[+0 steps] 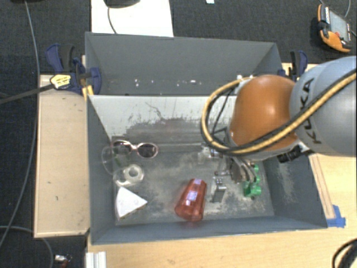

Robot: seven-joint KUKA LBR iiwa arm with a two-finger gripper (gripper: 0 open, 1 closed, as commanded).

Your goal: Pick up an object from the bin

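My gripper [225, 178] hangs low over the bin floor at the front right, partly hidden under the arm's orange cover. A small green object [252, 187] lies just to its right, close to it. A red translucent bottle [191, 199] lies on its side just to the left of the gripper, near the front wall. I see nothing held in the gripper.
At the bin's left lie a pair of sunglasses [135, 149], a clear tape roll [132, 174] and a white triangular piece [129, 202]. The arm comes in from the right and covers the bin's right rear part.
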